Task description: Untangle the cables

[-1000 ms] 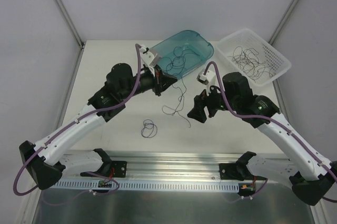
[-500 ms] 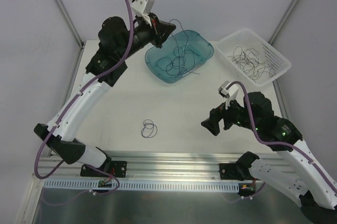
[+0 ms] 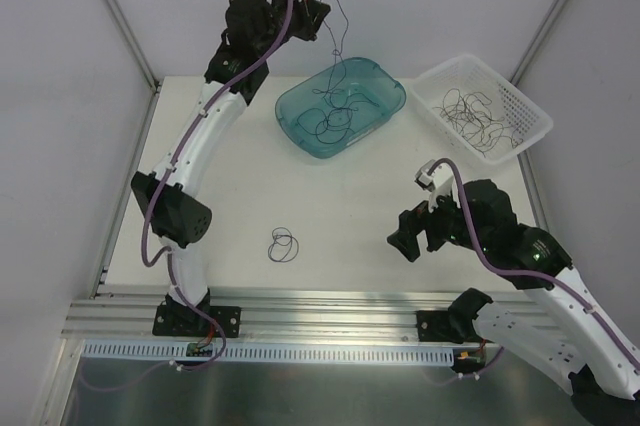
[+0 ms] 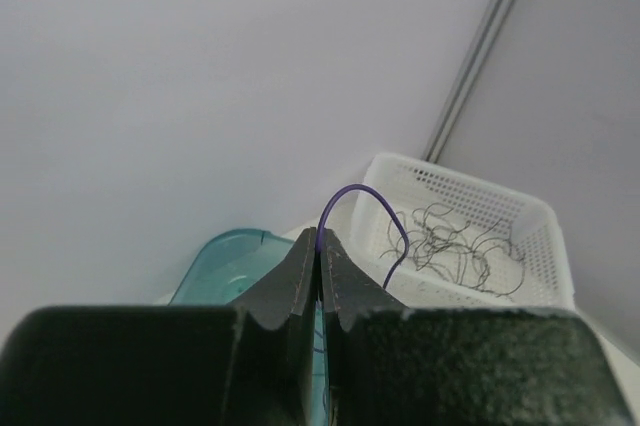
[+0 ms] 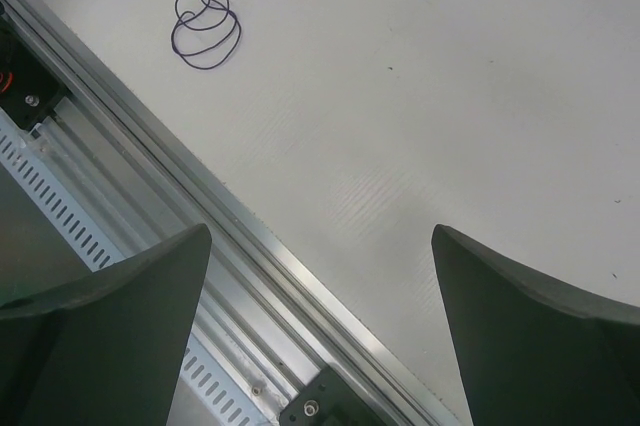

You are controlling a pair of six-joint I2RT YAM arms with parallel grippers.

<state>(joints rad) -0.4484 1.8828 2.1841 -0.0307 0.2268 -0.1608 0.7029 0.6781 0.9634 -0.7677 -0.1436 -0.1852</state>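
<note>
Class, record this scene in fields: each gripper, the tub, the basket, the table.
left gripper: shut on a cable, high above the teal tub
right gripper: open, empty, over the table
teal tub: tangled cables inside
white basket: loose cables inside
table: one small coiled cable lying alone

1. The counter [image 3: 240,186] is a white, matt sheet, smooth apart from faint ribbing that shows in the right wrist view.
2. The rail [image 3: 330,308] along its near edge is bare brushed metal with a dull sheen.
3. The tub [image 3: 292,111] is glossy, translucent teal plastic.
4. The basket [image 3: 530,111] is opaque white plastic with perforated walls.
5. The cable [image 4: 345,194] is a thin, smooth wire with a purple coating and a slight shine.
6. The left pincer [image 4: 320,251] is black, matt and grainy; the right pincer [image 5: 322,236] is dark, matt and smoother.
</note>
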